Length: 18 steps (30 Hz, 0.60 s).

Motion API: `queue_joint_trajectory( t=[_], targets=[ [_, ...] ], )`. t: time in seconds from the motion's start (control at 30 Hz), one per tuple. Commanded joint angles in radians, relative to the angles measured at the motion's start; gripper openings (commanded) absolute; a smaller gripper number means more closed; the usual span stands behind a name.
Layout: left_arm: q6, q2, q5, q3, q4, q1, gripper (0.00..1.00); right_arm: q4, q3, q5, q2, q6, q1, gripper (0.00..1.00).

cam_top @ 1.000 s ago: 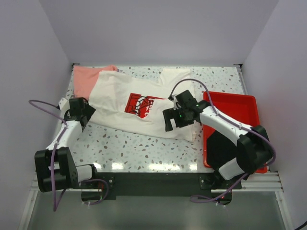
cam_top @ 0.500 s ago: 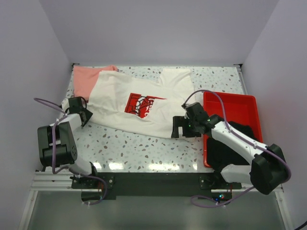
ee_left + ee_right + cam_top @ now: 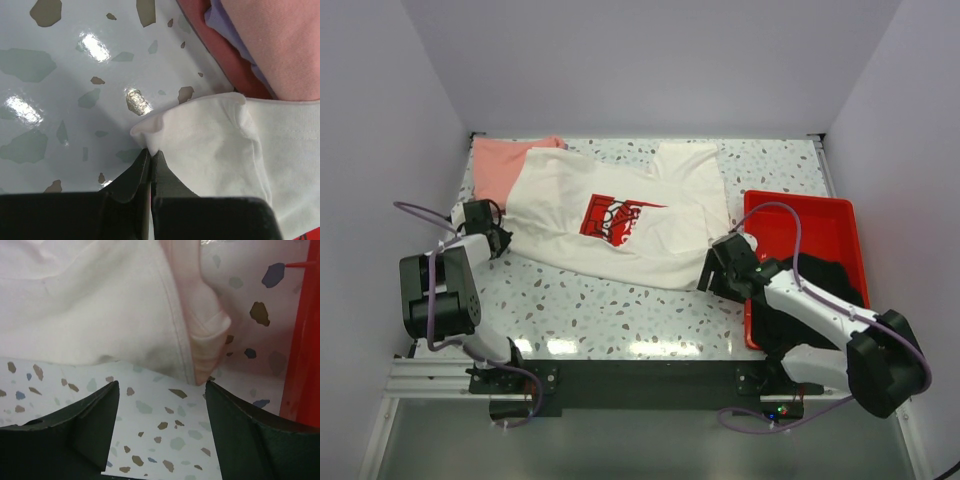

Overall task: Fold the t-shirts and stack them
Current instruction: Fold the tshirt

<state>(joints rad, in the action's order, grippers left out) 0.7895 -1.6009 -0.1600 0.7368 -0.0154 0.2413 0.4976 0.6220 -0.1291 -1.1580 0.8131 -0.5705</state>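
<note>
Soft white tee (image 3: 610,220) lies spread on the speckled table (image 3: 610,305), hiding part of a pink tee (image 3: 498,165); a lavender tee (image 3: 220,25) shows only as a sliver. Left gripper (image 3: 150,154) pinches the white tee's crumpled corner. Right gripper (image 3: 161,390) gapes wide, holding nothing, beside the hem.

A red tray (image 3: 820,218) sits on the speckled table (image 3: 610,305).
</note>
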Motion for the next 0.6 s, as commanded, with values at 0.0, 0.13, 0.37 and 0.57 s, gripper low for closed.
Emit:
queue_joint_trajectory(
  t=[0.0, 0.13, 0.37, 0.57],
  targets=[
    [-0.016, 0.019, 0.010, 0.023, 0.038, 0.007, 0.00, -0.070, 0.025, -0.153, -0.052, 0.063, -0.003, 0.71],
    [-0.018, 0.085, -0.009, -0.008, 0.052, 0.006, 0.00, -0.036, 0.061, -0.204, -0.118, 0.048, -0.003, 0.68],
    [-0.018, 0.176, -0.015, -0.011, 0.046, 0.006, 0.00, -0.083, 0.042, -0.224, -0.209, 0.051, -0.003, 0.65],
    [-0.021, 0.239, -0.012, 0.019, 0.025, 0.004, 0.00, -0.100, 0.073, -0.212, -0.276, 0.009, -0.003, 0.34]
  ],
)
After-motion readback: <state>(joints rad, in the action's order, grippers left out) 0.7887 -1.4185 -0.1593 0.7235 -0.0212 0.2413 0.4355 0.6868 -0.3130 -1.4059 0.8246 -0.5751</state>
